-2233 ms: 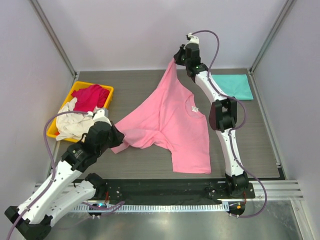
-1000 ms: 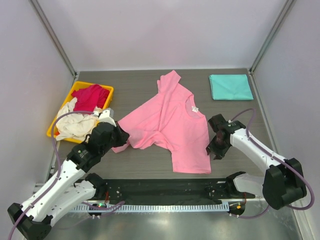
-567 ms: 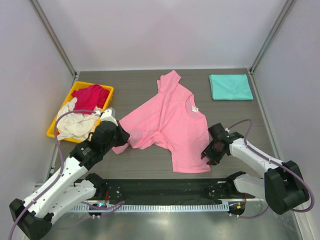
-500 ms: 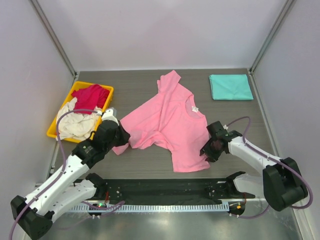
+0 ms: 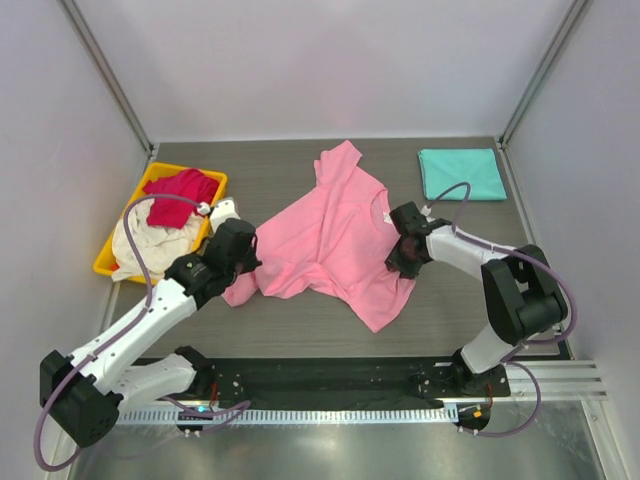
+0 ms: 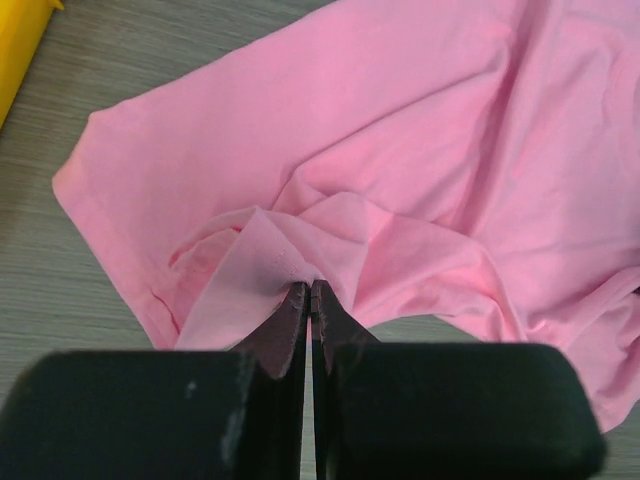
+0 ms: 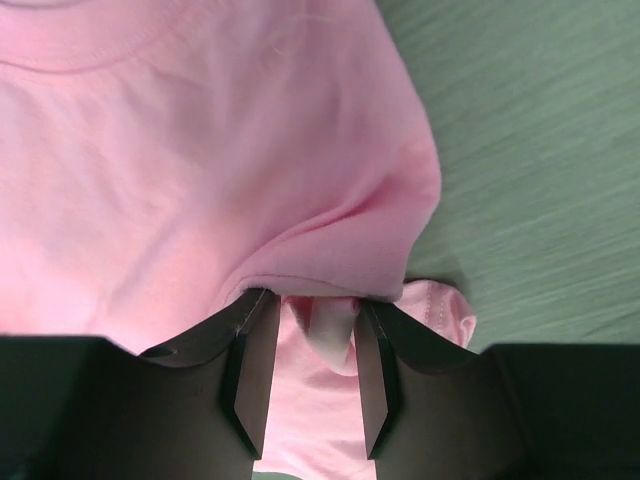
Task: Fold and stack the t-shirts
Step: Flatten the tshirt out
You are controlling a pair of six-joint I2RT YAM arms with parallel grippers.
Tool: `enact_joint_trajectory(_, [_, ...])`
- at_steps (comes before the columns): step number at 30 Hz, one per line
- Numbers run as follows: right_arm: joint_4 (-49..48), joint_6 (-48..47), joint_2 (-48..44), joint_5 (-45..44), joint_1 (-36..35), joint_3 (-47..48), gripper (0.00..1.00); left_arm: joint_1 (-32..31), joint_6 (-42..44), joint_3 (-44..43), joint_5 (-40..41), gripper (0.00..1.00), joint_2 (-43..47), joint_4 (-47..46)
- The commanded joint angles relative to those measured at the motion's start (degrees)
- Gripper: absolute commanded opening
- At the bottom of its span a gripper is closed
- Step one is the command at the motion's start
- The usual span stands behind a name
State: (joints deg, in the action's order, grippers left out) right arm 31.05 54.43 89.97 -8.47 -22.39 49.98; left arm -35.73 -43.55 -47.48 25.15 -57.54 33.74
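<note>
Fig. legend, top view w/ both wrist views. The pink t-shirt (image 5: 330, 240) lies spread but rumpled on the desk (image 5: 280, 165), roughly at centre, collar toward the right arm and one sleeve pointing to the far edge. I see the left pincer (image 5: 243, 262) at the shirt's near-left edge; in the left wrist view its jaws are pressed together w/ hardly any gap, pinching a raised fold of pink cloth that peaks right at the tips. The right pincer (image 5: 400, 258) sits on the shirt's right edge, just below the collar. In the right wrist view its jaws stand a narrow way apart w/ a bunched fold of pink cloth lying between them, and the shirt's edge curls over the tips. The near-right part of the shirt runs to a point toward the front edge of the desk. The teal t-shirt (image 5: 461, 173) lies folded flat in the far-right corner, well apart from the pink one. The yellow bin (image 5: 218, 185) is at the left side and holds the crimson t-shirt (image 5: 178, 195) at its far end and the cream t-shirt (image 5: 140, 245) at its near end, both crumpled; the cream one spills over the near rim.
</note>
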Motion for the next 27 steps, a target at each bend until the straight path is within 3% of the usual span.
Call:
enact_joint_trajectory(1, [3.4,-3.0,2.0,-3.0,0.0,5.7,0.41,0.0,-0.3,-4.1,2.3,0.0,-1.0,0.8])
enact_joint_trajectory(6, [14.4,-5.4,1.2,-4.4,0.1,11.3,0.42,0.0,-0.4,-2.4,5.2,0.0,2.6,2.4])
enact_joint_trajectory(11, [21.8,-4.4,-3.6,-9.6,0.1,9.8,0.45,0.0,-1.5,0.0,3.3,0.0,6.6,0.9])
enact_joint_trajectory(27, [17.3,-0.5,-7.1,-10.7,0.3,-2.7,0.45,0.0,-2.5,4.0,-1.8,0.0,8.6,-2.0])
